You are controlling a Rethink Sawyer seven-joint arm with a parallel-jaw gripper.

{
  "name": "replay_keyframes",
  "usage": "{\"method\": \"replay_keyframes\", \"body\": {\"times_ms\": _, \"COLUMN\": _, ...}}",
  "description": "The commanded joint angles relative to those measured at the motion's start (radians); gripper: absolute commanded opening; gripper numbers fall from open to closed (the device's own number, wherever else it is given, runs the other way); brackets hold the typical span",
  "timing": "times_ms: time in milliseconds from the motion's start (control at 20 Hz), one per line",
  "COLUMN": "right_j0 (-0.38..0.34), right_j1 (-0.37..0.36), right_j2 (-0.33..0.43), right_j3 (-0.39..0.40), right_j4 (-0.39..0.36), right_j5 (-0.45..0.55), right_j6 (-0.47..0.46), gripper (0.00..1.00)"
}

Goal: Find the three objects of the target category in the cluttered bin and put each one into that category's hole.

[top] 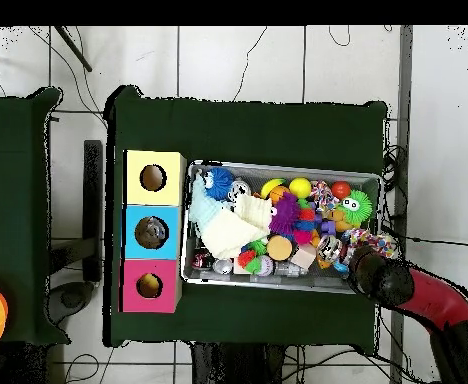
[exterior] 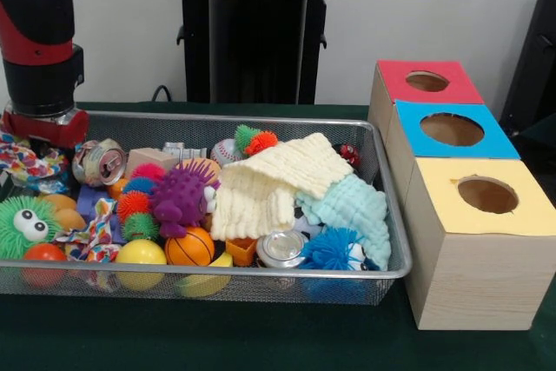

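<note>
The bin (exterior: 261,274) is a silver wire-mesh basket, also seen in the overhead view (top: 278,167), full of mixed clutter. It holds a purple spiky toy (exterior: 181,197), a green fuzzy toy with eyes (exterior: 26,225), a small basketball (exterior: 189,248), a yellow ball (exterior: 141,254), a crushed can (exterior: 97,162), a second can (exterior: 281,249), a cream cloth (exterior: 269,184) and a mint cloth (exterior: 356,210). My arm's end (exterior: 43,123) hangs low over the bin's far left corner, just above a patterned cloth (exterior: 26,167). The gripper itself is hidden.
Three wooden boxes with a round hole each stand beside the bin: red top (exterior: 430,82), blue top (exterior: 452,130), yellow top (exterior: 486,195). In the overhead view they lie left of the bin, with the yellow one (top: 153,178) uppermost. The pedestal (exterior: 256,32) stands behind.
</note>
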Motion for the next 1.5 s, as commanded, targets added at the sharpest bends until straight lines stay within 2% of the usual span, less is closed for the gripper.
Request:
{"method": "replay_keyframes", "body": {"times_ms": 50, "right_j0": -0.013, "right_j1": 0.062, "right_j2": 0.046, "right_j3": -0.035, "right_j4": 0.010, "right_j5": 0.039, "right_j6": 0.028, "gripper": 1.00}}
{"method": "replay_keyframes", "body": {"times_ms": 200, "right_j0": -0.008, "right_j1": 0.078, "right_j2": 0.041, "right_j3": -0.030, "right_j4": 0.006, "right_j5": 0.031, "right_j6": 0.034, "gripper": 1.00}}
{"method": "replay_keyframes", "body": {"times_ms": 400, "right_j0": 0.009, "right_j1": 0.117, "right_j2": 0.022, "right_j3": -0.007, "right_j4": -0.003, "right_j5": -0.035, "right_j6": 0.082, "gripper": 1.00}}
{"method": "replay_keyframes", "body": {"times_ms": 600, "right_j0": -0.008, "right_j1": 0.224, "right_j2": 0.025, "right_j3": 0.025, "right_j4": 0.000, "right_j5": -0.118, "right_j6": 0.127, "gripper": 1.00}}
{"method": "replay_keyframes", "body": {"times_ms": 650, "right_j0": -0.016, "right_j1": 0.220, "right_j2": 0.029, "right_j3": 0.045, "right_j4": -0.010, "right_j5": -0.167, "right_j6": 0.136, "gripper": 1.00}}
{"method": "replay_keyframes", "body": {"times_ms": 750, "right_j0": 0.010, "right_j1": 0.207, "right_j2": -0.003, "right_j3": 0.058, "right_j4": -0.001, "right_j5": -0.163, "right_j6": 0.165, "gripper": 1.00}}
{"method": "replay_keyframes", "body": {"times_ms": 900, "right_j0": 0.006, "right_j1": 0.210, "right_j2": -0.009, "right_j3": 0.072, "right_j4": 0.000, "right_j5": -0.190, "right_j6": 0.169, "gripper": 1.00}}
{"method": "replay_keyframes", "body": {"times_ms": 1500, "right_j0": 0.022, "right_j1": 0.213, "right_j2": -0.021, "right_j3": 0.068, "right_j4": -0.006, "right_j5": -0.195, "right_j6": 0.140, "gripper": 1.00}}
